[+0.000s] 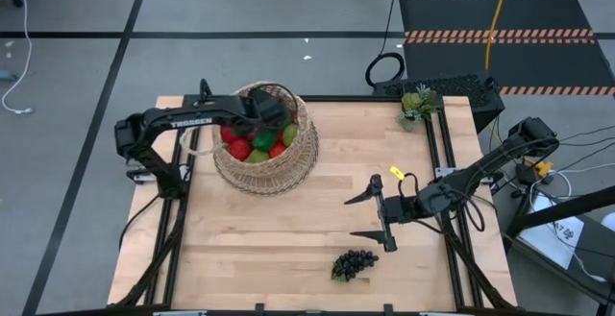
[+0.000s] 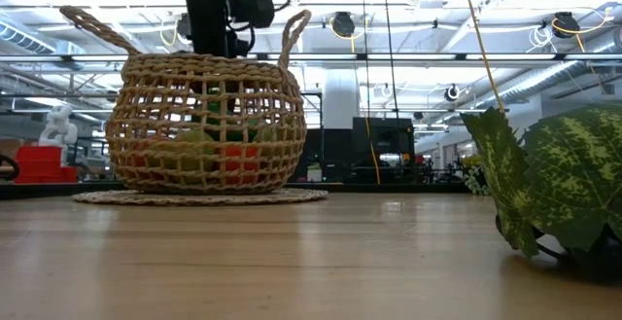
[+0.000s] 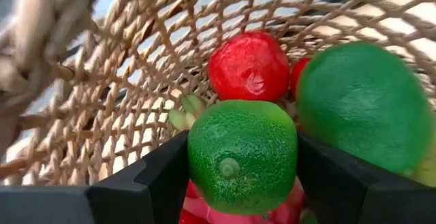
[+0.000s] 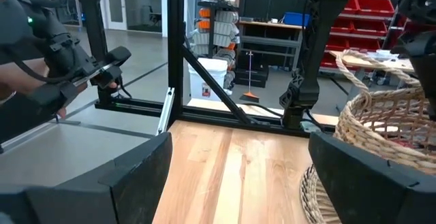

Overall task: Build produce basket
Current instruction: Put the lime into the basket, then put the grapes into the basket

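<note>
One green lime (image 3: 242,157) sits clamped between the fingers (image 3: 160,180) of my left hand (image 1: 264,108), which hangs inside the mouth of the basket (image 1: 293,162) at the far left of the worktop (image 1: 288,249). I judge the lime a light, hard, smooth toy ball that could squirt out of a pinch, so the hold across its widest part looks right to me. Below it lie a red fruit (image 3: 248,65), another green one (image 3: 364,105) and more, so it has a short drop onto a rolling pile. The wicker looks light and springy; I would keep off its rim. My right hand (image 1: 377,217) waits high over the worktop with its fingers wide apart and holding nothing, the dark grape bunch (image 1: 354,263) lying near it, still outside the basket.
</note>
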Controlling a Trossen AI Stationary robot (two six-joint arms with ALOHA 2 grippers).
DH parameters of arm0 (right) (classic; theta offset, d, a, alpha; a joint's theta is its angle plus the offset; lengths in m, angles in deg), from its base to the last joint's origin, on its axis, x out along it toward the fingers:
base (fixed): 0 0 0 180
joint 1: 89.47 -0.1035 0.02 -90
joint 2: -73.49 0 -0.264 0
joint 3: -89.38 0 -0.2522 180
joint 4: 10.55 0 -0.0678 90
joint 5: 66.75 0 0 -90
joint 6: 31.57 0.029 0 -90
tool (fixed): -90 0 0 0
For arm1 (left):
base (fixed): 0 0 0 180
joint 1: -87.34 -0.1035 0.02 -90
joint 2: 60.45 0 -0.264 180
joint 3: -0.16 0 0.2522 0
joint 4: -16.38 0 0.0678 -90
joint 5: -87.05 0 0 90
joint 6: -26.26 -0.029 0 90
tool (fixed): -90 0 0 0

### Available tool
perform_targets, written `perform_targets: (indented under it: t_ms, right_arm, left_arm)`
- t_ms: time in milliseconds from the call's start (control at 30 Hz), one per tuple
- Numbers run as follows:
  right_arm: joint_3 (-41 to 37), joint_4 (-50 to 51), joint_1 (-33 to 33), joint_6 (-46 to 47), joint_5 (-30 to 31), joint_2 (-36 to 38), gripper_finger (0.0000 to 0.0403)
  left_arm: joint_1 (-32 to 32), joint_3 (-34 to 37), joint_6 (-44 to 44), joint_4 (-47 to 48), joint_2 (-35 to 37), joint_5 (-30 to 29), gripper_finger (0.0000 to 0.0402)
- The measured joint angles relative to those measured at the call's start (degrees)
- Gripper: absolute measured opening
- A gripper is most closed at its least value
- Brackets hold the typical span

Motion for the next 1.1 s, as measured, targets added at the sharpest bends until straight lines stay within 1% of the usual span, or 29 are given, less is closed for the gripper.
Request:
perform_targets:
  t_ms: [100,200,267,400,500,600,700,833,1033,1100]
  right_arm:
    - [0.0,0.75,0.0,1.03,0.0,0.0,0.0339]
    - [-0.01,1.28,0.0,1.21,-0.02,-0.02,0.0339]
    - [-0.02,1.2,0.0,1.24,-0.02,-0.02,0.0339]
    - [-0.01,1.18,0.0,1.24,-0.02,-0.02,0.0339]
    - [-0.02,1.17,0.0,1.4,-0.02,-0.02,0.0339]
    - [0.0,1.16,0.0,1.7,-0.03,-0.02,0.0339]
    - [0.0,1.28,-0.08,2.46,-0.04,-0.02,0.0339]
    - [0.0,3.7,-0.09,5.46,-0.07,-0.02,0.0339]
    - [0.0,10.73,-0.49,13.79,-0.07,-0.02,0.0339]
    - [-0.01,12.41,-1.28,15.73,-0.07,-0.33,0.0339]
  left_arm:
    - [-0.31,0.0,0.77,0.08,-0.53,0.01,0.0244]
    - [-0.03,0.0,-1.36,-0.01,-0.32,0.36,0.0255]
    - [0.21,0.0,-2.65,-0.01,-0.41,1.0,0.0273]
    - [0.19,0.0,-3.11,-0.14,-0.38,3.83,0.0324]
    - [0.28,0.0,-3.11,-0.52,-0.38,3.93,0.0357]
    - [0.6,0.0,-2.47,-0.68,0.68,3.84,0.0375]
    - [1.88,0.0,-1.98,-1.15,3.29,3.48,0.0376]
    - [6.09,0.0,-1.77,-1.4,8.04,3.51,0.0357]
    - [16.62,0.0,-2.27,-2.8,15.31,3.19,0.0316]
    - [20.91,0.0,-2.27,-2.87,16.62,1.58,0.0304]
